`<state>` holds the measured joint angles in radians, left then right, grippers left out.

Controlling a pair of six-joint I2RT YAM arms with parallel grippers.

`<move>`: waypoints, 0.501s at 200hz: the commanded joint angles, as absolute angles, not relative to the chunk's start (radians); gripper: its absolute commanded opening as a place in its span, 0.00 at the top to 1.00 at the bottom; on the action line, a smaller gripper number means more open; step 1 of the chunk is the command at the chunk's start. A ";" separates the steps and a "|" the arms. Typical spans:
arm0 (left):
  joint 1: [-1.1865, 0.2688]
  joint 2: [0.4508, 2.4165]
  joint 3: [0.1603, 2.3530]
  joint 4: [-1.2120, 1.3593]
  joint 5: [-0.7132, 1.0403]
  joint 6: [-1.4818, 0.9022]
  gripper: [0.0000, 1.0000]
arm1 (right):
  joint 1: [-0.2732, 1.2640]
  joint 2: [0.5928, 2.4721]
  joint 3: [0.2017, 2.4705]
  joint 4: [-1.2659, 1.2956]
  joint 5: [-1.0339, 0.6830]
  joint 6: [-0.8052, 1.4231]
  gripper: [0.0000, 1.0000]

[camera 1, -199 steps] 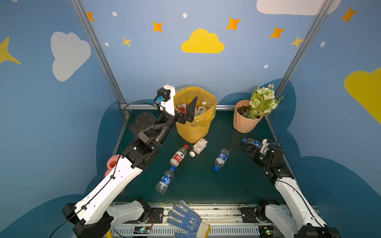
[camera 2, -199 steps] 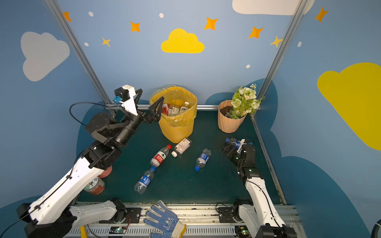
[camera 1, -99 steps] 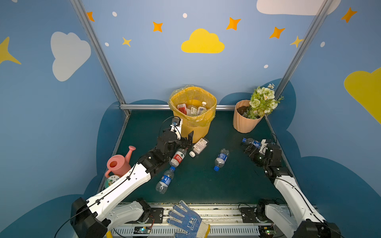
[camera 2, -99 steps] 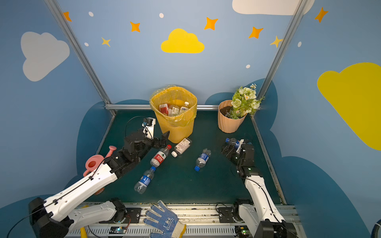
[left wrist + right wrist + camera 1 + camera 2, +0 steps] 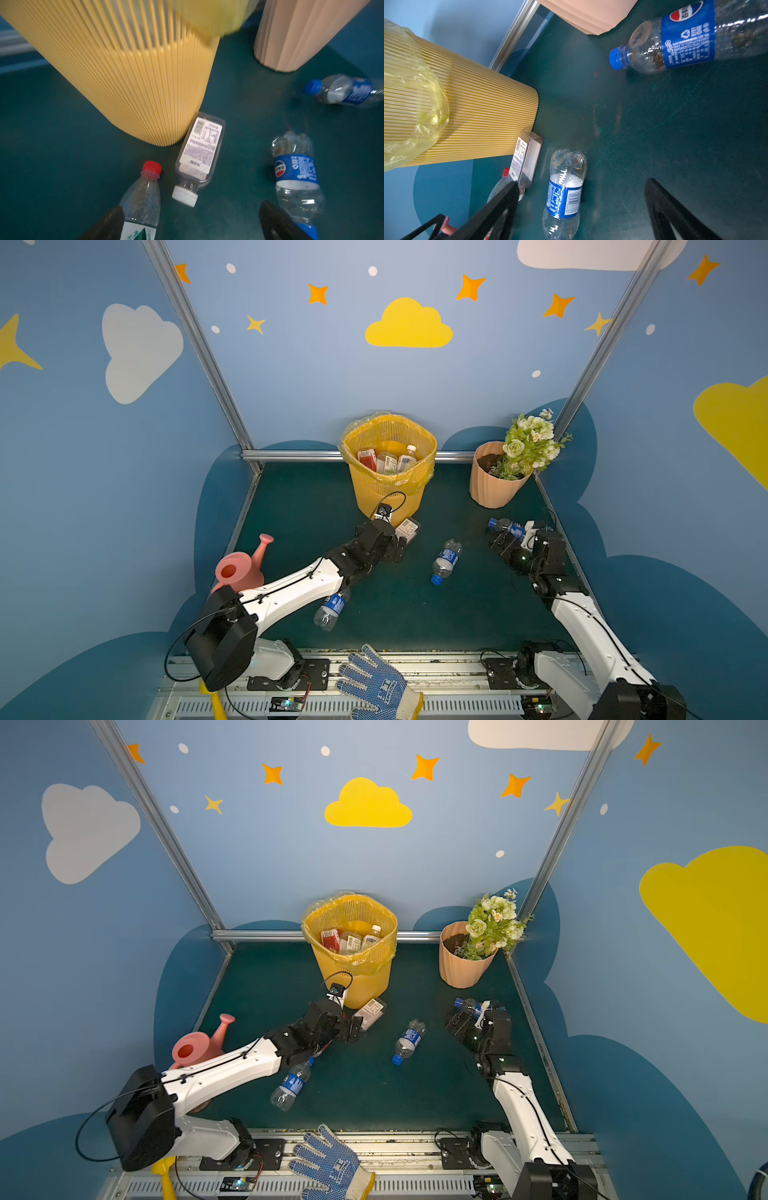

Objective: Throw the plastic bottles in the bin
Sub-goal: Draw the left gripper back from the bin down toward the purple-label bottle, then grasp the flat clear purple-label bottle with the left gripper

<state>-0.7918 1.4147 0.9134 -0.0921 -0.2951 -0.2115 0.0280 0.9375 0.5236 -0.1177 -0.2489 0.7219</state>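
On the dark green mat (image 5: 374, 626) we are seeing, in both top views, the bin (image 5: 390, 493) standing at the back with plastic bottles (image 5: 386, 462) inside and more lying loose before it, then in the left wrist view the left gripper (image 5: 191, 207) hanging with jaws apart, a red-capped bottle (image 5: 143, 197) just beside one of them, and in the right wrist view the right gripper (image 5: 582, 184) hanging with jaws apart, gripping nothing.

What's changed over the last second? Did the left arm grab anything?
The left gripper came down from the rim of the bin; it now hangs low, open and empty, beside the red-capped bottle and the white-labelled bottle. Nothing was taken hold of. The right gripper, open by the flower pot, the blue-labelled bottles and the pink watering can stayed where they were.
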 commanded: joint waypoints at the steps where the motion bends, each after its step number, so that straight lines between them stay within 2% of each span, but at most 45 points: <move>1: -0.802 1.489 0.971 -0.130 -0.265 -0.242 0.00 | 0.034 0.930 0.549 -0.113 -0.237 0.723 0.08; 100: -0.810 1.810 1.188 -0.266 -0.298 -0.228 0.00 | 0.034 0.907 0.539 -0.135 -0.207 0.717 0.08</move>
